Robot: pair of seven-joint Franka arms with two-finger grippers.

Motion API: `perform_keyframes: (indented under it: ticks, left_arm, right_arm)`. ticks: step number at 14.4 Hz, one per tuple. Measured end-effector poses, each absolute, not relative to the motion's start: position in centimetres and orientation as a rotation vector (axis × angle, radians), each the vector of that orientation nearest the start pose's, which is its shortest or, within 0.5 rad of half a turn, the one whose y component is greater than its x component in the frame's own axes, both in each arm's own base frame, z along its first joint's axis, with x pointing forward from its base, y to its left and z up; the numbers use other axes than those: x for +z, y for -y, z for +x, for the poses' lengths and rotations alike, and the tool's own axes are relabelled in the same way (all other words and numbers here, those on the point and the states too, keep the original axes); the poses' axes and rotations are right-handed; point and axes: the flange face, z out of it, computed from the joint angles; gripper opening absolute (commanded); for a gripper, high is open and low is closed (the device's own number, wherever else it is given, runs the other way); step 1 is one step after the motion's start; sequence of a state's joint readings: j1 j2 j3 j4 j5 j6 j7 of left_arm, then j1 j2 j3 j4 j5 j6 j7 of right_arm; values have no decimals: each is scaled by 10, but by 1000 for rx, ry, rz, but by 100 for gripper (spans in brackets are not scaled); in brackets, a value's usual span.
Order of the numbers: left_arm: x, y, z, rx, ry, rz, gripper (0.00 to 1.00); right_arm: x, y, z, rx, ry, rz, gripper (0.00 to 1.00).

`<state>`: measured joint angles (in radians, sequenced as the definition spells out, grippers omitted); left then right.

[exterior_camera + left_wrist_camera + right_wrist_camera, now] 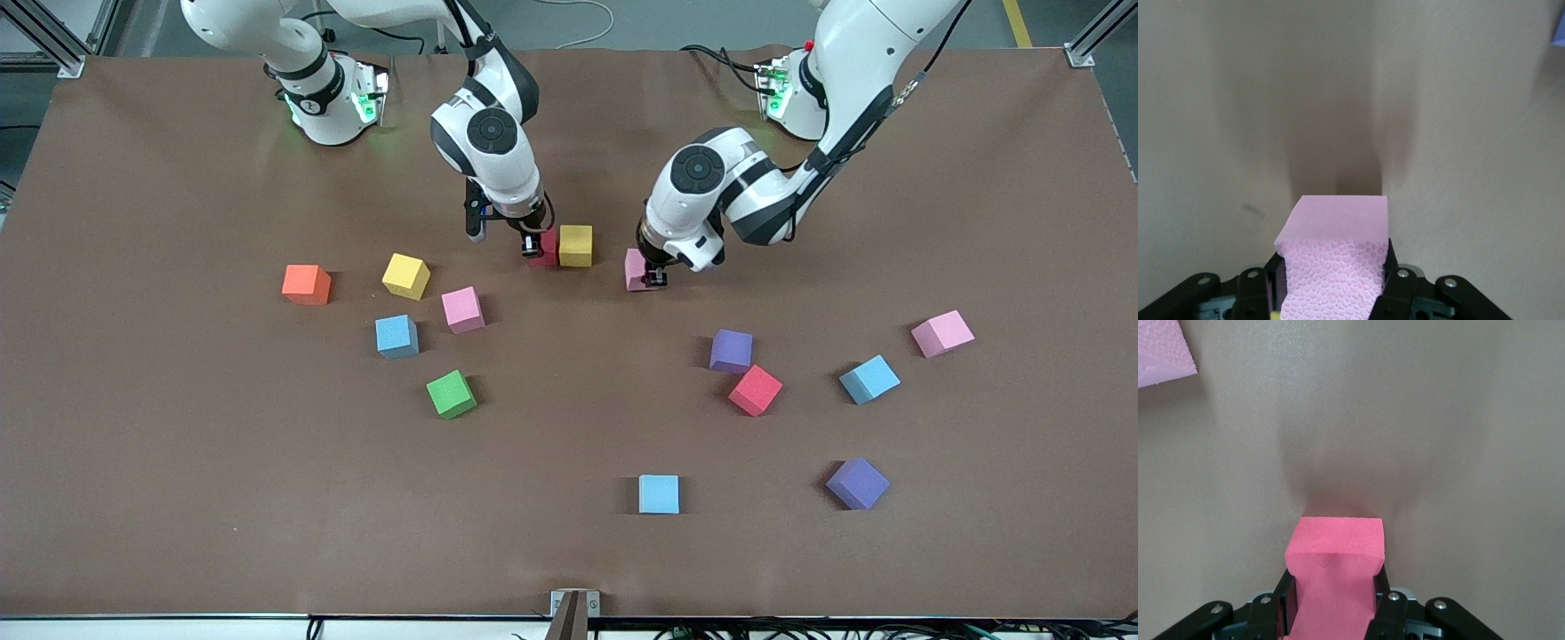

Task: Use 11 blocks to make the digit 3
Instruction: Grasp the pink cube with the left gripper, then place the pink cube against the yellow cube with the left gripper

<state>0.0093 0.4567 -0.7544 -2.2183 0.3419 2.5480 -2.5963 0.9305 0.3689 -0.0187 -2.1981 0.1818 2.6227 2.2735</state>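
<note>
My right gripper point(536, 246) is shut on a red block point(548, 247), low at the table and touching a yellow block point(575, 245). The right wrist view shows the red block point(1336, 540) squeezed between the fingers point(1386, 603). My left gripper point(653, 274) is shut on a pink block point(635, 269), low at the table, toward the left arm's end from the yellow block with a gap between them. The left wrist view shows this pink block point(1338, 220) between the fingers point(1399, 283).
Loose blocks lie nearer the front camera. Toward the right arm's end: orange point(307, 284), yellow point(406, 276), pink point(463, 309), blue point(396, 336), green point(451, 394). Toward the left arm's end: purple point(731, 351), red point(756, 390), blue point(869, 379), pink point(942, 333), purple point(858, 484). Another blue one point(659, 494) lies near the front edge.
</note>
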Motion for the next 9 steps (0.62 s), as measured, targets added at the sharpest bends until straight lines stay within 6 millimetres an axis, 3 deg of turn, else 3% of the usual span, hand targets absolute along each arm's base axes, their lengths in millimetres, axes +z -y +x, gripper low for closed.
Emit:
perform_keyframes:
  ticks: [5,9]
  left_arm:
    - [225,391,386,-188,-2265,2144,13]
    - [222,405,370,-196,-2238,2185,13]
  right_arm:
    - [219,-443,348,137,-2119,-2239,3]
    - [219,-445,349,138,-2119,-2236,12]
